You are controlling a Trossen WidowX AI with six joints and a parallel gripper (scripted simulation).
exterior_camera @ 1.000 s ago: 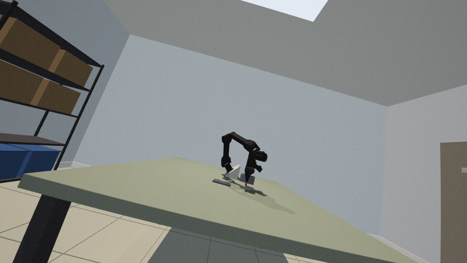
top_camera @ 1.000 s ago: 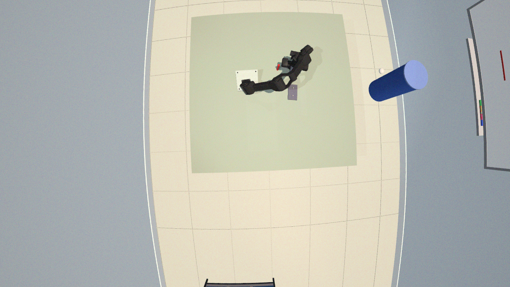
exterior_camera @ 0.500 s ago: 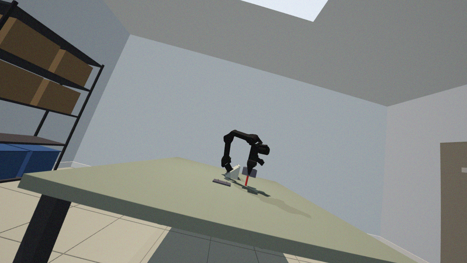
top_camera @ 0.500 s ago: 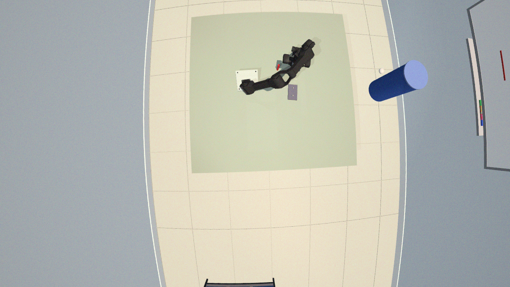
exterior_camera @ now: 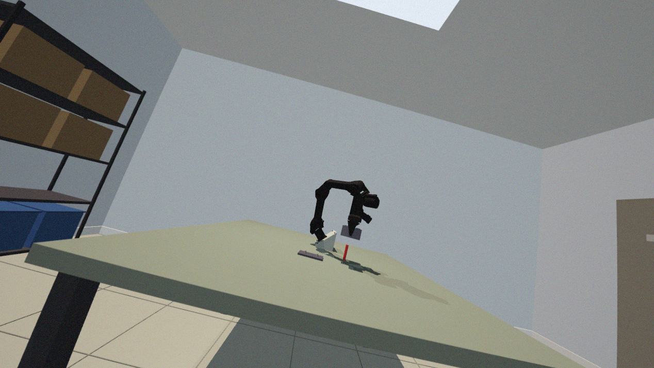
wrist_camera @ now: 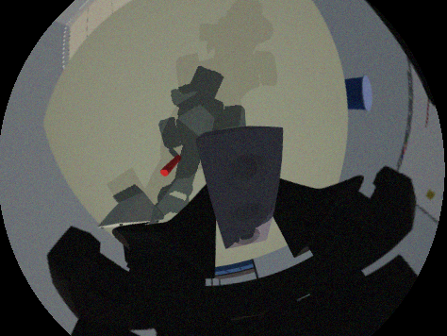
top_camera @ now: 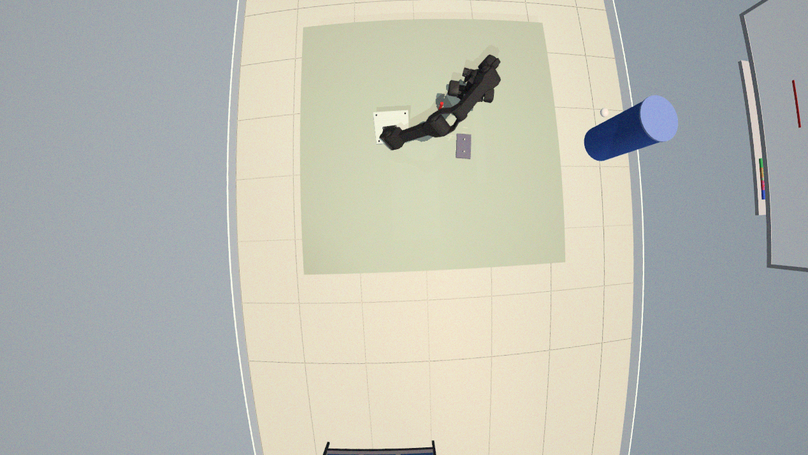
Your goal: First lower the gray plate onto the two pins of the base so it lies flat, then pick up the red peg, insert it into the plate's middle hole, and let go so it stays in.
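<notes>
Plate, gray point(exterior_camera: 344, 231) point(wrist_camera: 240, 151), is clamped in the end effector point(top_camera: 461, 89) point(exterior_camera: 351, 233) point(wrist_camera: 234, 179), whose fingers stand partly open on it. The plate is raised above the worktop point(top_camera: 396, 215) point(exterior_camera: 206, 255) point(wrist_camera: 302, 94) and steeply tilted. The base point(top_camera: 462, 146) point(exterior_camera: 310, 255) point(wrist_camera: 265, 232) lies toward the lower edge from the end effector in the top view, its long axis and pin line running roughly up-down there. Seating appears to require a move baseward, then levelling with the holes over the pins. The red peg point(top_camera: 441, 104) point(exterior_camera: 345, 252) point(wrist_camera: 172, 165) stands apart, upright.
</notes>
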